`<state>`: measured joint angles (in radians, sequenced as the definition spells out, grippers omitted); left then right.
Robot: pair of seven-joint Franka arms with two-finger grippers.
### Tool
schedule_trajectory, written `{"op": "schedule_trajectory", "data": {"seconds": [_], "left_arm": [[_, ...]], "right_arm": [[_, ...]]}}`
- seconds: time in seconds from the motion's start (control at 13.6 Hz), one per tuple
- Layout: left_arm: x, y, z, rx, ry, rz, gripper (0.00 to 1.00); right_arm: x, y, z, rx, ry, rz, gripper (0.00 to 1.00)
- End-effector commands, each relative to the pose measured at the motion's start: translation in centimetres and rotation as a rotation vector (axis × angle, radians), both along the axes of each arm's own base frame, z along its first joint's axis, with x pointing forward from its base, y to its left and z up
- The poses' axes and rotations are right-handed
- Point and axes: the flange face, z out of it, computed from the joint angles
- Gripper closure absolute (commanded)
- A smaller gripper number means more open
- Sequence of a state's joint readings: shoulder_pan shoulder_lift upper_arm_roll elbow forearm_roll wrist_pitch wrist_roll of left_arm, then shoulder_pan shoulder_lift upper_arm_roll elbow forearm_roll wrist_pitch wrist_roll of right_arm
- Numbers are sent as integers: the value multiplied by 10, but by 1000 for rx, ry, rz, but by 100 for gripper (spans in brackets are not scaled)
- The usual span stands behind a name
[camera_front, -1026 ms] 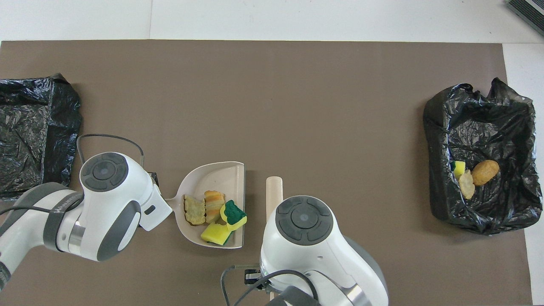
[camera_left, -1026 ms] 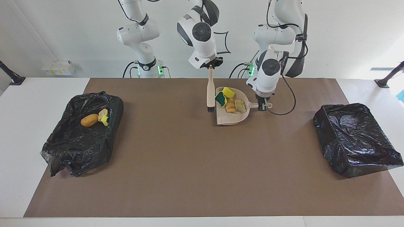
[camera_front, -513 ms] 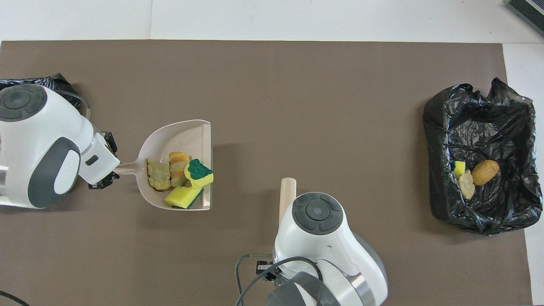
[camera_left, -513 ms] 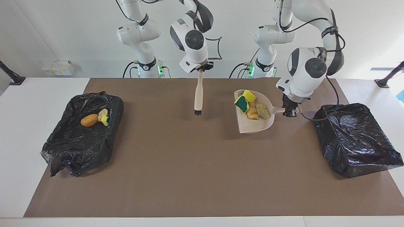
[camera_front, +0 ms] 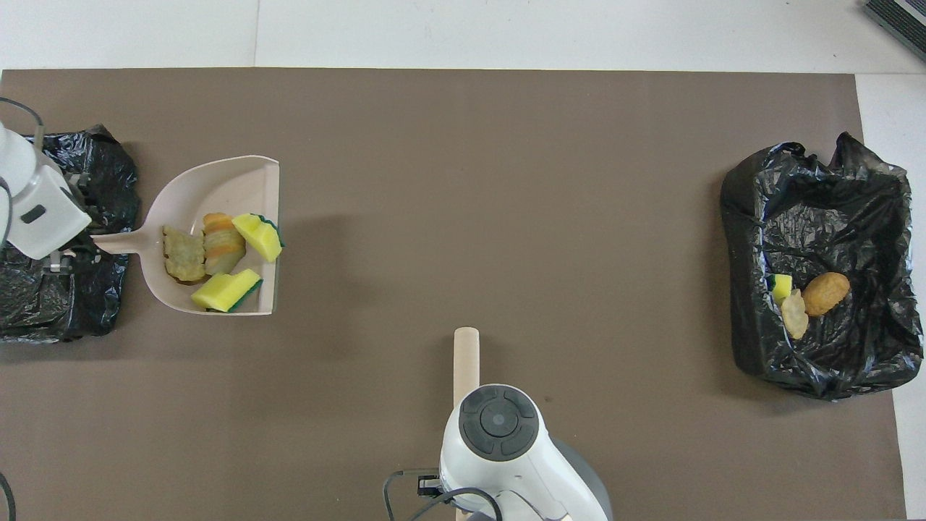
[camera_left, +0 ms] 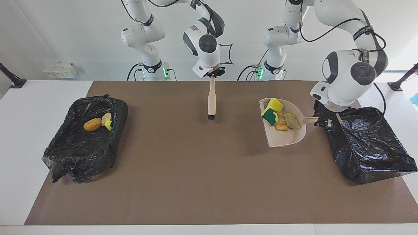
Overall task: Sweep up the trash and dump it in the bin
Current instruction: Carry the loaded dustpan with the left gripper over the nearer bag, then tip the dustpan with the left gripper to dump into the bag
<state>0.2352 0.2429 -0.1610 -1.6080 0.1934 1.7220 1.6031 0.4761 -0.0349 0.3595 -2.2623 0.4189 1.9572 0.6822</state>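
Note:
My left gripper (camera_left: 321, 119) (camera_front: 72, 250) is shut on the handle of the beige dustpan (camera_left: 287, 138) (camera_front: 217, 188) and holds it raised above the mat, beside the black-bagged bin (camera_left: 369, 143) (camera_front: 43, 289) at the left arm's end. Trash lies in the pan: two yellow sponge chunks (camera_left: 276, 105) (camera_front: 226, 291), an orange-striped wedge (camera_front: 221, 242) and a beige lump (camera_left: 291, 121) (camera_front: 182, 252). My right gripper (camera_left: 213, 74) is shut on the top of the beige brush (camera_left: 211, 98) (camera_front: 466, 354), which hangs bristles down over the mat's middle.
A second black-bagged bin (camera_left: 85, 140) (camera_front: 825, 217) stands at the right arm's end. It holds a brown oval lump (camera_left: 92, 124) (camera_front: 825, 293), a pale lump and a yellow chunk. The brown mat (camera_left: 196, 169) covers most of the table.
The left arm has lifted the loaded dustpan from beside the brush and carried it toward the bin at its own end. The right arm lowered the brush and drew it slightly away.

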Motion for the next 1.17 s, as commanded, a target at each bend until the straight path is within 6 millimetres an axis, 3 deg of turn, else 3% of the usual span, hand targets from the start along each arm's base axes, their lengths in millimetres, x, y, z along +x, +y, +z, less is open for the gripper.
{"op": "schedule_trajectory", "data": {"seconds": [0.0,0.44,0.66,0.73,0.81,0.88,0.95,1.1], "left_arm": [[14,60,18,6,15,31,100],[4,192,39,4,-70,-18,100],[2,233,44,138,-120,-17,100],[3,247,45,199,-122,-26,100],[7,255,45,252,-126,-51,100],[12,253,41,318,-117,-87,100],[21,248,35,420,-106,-149,100],[22,246,28,497,-114,-173,100]], "right_arm": [[2,-3,-16,17,1,-20,100],[3,-3,-27,38,7,39,100],[3,-3,-29,42,8,51,100],[3,-4,-29,42,10,53,90],[3,-4,-30,41,13,52,64],[7,-7,-32,35,12,60,19],[7,-7,-31,39,11,71,0],[11,-7,-33,40,15,65,0]]}}
